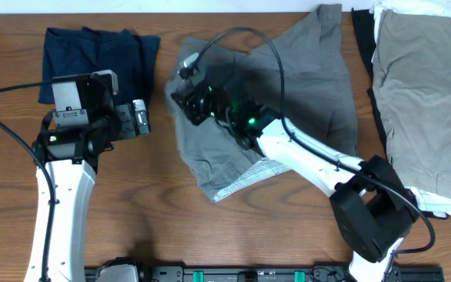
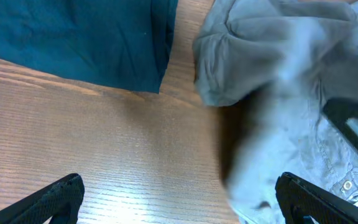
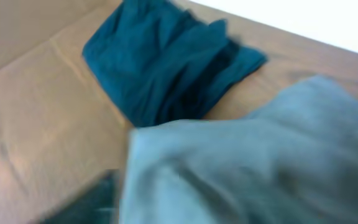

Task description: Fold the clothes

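Lying far left, navy garment (image 1: pixel 100 53): folded into a rough rectangle at the bench's (image 1: pixel 171 227) back-left corner. The left wrist view (image 2: pixel 73 37) shows it flat on the wood, and the right wrist view (image 3: pixel 166 68) shows it rumpled.
Left gripper (image 1: pixel 142 117): spread wide over bare wood, holding nothing. It sits just in front of the navy garment and just left of the grey one. Both fingertips appear at the lower corners of its own camera (image 2: pixel 179 208).
Grey shorts (image 1: pixel 312 86): spread out mid-bench, unfolded, with a pale inner lining turned out at the front hem. The left edge is bunched and raised off the wood (image 2: pixel 278 74).
Right gripper (image 1: pixel 182 95): reached across the shorts to that bunched left edge. Blurred grey cloth (image 3: pixel 260 155) fills the lower right of its camera and hides the fingers, so I cannot tell whether it is pinching the fabric.
Khaki garment (image 1: pixel 421 94): folded at far right, on top of white and black pieces.
Writing: any print on the arm housings is too small to read.
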